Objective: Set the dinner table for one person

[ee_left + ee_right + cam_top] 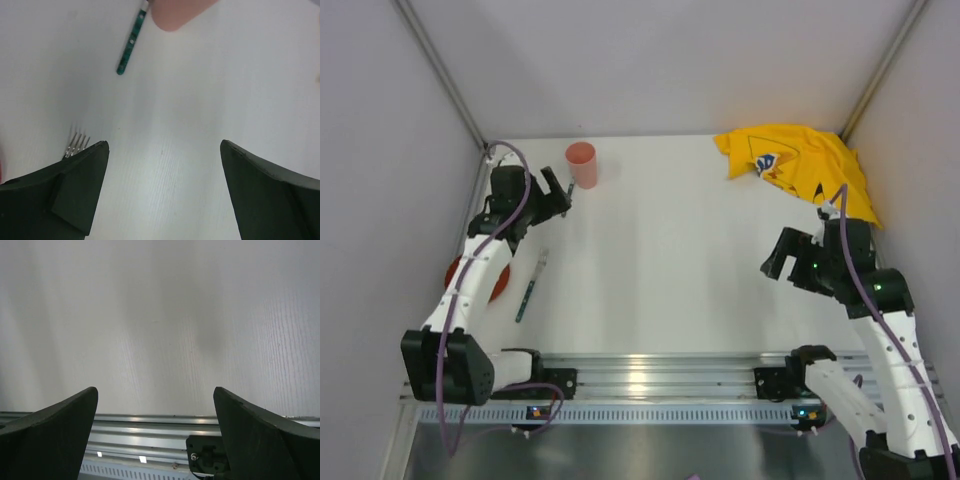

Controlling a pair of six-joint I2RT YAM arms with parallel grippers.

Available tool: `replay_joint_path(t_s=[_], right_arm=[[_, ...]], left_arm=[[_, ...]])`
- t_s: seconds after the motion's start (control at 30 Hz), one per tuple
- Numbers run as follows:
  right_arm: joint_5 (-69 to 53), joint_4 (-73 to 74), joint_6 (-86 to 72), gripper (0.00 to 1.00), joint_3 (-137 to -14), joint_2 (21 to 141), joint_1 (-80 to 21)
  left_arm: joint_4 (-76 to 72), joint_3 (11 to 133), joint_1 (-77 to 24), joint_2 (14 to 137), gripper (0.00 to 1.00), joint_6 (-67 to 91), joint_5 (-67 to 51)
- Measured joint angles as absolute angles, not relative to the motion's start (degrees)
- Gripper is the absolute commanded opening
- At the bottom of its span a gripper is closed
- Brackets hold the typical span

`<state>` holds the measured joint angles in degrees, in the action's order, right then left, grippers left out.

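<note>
The white dinner table (670, 260) has a silver rail (650, 375) along its near edge. A pink cup (581, 163) stands at the back left. A green-handled utensil (528, 288) lies on the left side. A red plate (470, 275) is mostly hidden under the left arm. My left gripper (563, 195) is open and empty, just below the cup. The left wrist view shows the gripper (165, 145) over bare table, with the cup (175, 12), a green handle (129, 47) and fork tines (77, 142). My right gripper (775, 262) (155, 390) is open and empty.
A crumpled yellow cloth (800, 165) with a cartoon print lies at the back right corner. Grey walls with metal corner posts close in the table on three sides. The right wrist view shows the rail (150, 425) and an arm base mount (205, 455).
</note>
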<state>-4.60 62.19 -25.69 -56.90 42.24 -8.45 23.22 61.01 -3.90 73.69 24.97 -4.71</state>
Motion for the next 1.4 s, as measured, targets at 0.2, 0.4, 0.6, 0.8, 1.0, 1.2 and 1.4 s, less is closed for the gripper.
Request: replay_joint_path(t_s=[0.2, 0.4, 0.6, 0.8, 1.0, 1.2, 1.4], right_arm=[[1.06, 66.15, -26.48, 1.00, -65.34, 54.70, -8.51], [3.33, 64.60, -26.06, 1.00, -90.11, 78.67, -8.56], [0.21, 63.02, -24.80, 1.00, -109.82, 100.79, -7.68], [-2.63, 61.01, -24.10, 1.00, -132.75, 128.11, -6.35], [-2.96, 55.94, -27.83, 1.00, -135.39, 139.68, -3.46], [-0.62, 48.47, -31.75, 1.00, -135.41, 141.08, -1.21], [0.38, 43.79, -35.05, 0.94, -136.44, 143.15, -0.62]], left_arm=[[27.73, 61.98, -3.01, 64.88, 0.99, 35.86, 9.02], [31.16, 56.75, -5.54, 68.05, 0.99, 40.05, 3.25], [41.82, 62.22, -8.67, 69.91, 0.99, 40.34, 6.22], [44.86, 64.27, -8.62, 69.82, 0.99, 39.88, 5.78], [45.93, 62.81, -8.62, 66.54, 0.99, 39.48, 0.75], [47.40, 61.78, -8.62, 66.04, 0.99, 38.26, -0.67], [48.10, 61.63, -8.62, 67.42, 0.99, 37.10, -0.89]])
